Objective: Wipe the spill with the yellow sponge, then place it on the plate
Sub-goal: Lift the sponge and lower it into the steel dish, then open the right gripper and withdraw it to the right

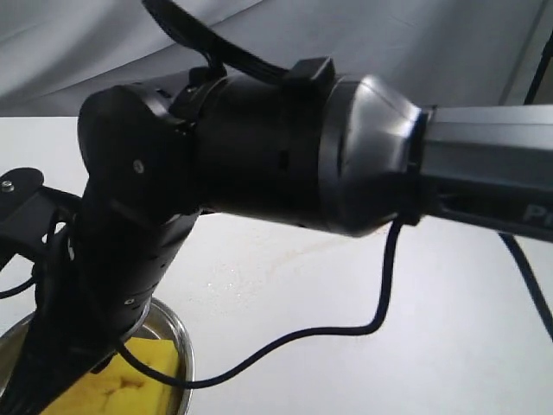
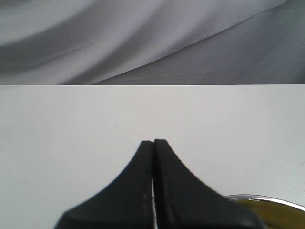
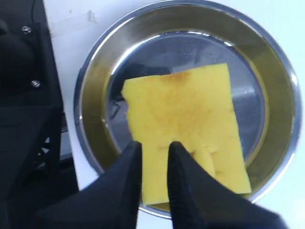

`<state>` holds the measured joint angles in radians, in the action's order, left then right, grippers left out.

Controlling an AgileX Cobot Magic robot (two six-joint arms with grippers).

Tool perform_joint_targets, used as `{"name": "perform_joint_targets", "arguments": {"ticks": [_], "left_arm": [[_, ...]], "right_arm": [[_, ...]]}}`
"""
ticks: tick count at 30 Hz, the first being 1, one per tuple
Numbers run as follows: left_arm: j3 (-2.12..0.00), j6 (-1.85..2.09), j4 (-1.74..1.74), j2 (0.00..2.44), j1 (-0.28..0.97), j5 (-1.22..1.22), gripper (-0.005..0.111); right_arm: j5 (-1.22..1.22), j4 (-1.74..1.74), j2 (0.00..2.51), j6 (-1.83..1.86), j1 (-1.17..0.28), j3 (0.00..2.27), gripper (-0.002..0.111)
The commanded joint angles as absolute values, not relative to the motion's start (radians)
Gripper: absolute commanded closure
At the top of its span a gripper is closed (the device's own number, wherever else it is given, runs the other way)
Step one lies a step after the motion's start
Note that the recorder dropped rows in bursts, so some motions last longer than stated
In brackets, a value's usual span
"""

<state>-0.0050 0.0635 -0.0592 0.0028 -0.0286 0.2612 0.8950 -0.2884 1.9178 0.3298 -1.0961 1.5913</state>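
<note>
The yellow sponge [image 3: 183,124] lies flat inside the plate [image 3: 281,71], brownish stain on its upper face. My right gripper [image 3: 155,145] hovers over the sponge's near end, open, with a narrow gap between its fingers through which the foam shows. In the exterior view the right arm reaches across to the left and covers most of the plate [image 1: 177,346] and the sponge [image 1: 130,380]. No amber spill shows; only a faint damp smear [image 1: 232,281] marks the table. My left gripper [image 2: 154,141] is shut on nothing above the bare white table.
The right arm's big black and silver body [image 1: 285,147] fills the middle of the exterior view, with a black cable [image 1: 380,294] hanging under it. A black bracket [image 1: 22,203] stands at the far left. Grey cloth [image 2: 143,38] backs the table.
</note>
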Motion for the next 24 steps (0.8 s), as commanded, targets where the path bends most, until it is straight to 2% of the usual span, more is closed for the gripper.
{"name": "perform_joint_targets", "arguments": {"ticks": [1,12,18,24], "left_arm": [[0.0,0.061,-0.06,0.0,-0.03,0.259,0.107],[0.0,0.061,-0.06,0.0,-0.03,0.259,0.107],[0.0,0.061,-0.06,0.0,-0.03,0.259,0.107],[0.0,0.061,-0.06,0.0,-0.03,0.259,0.107]], "right_arm": [[0.97,-0.376,1.924,0.414,-1.122,1.594,0.108],[0.964,-0.384,2.038,0.44,-1.313,1.59,0.108],[0.942,-0.384,2.102,0.447,-1.346,1.59,0.108],[0.965,-0.29,2.057,0.34,-1.325,1.59,0.108]]}}
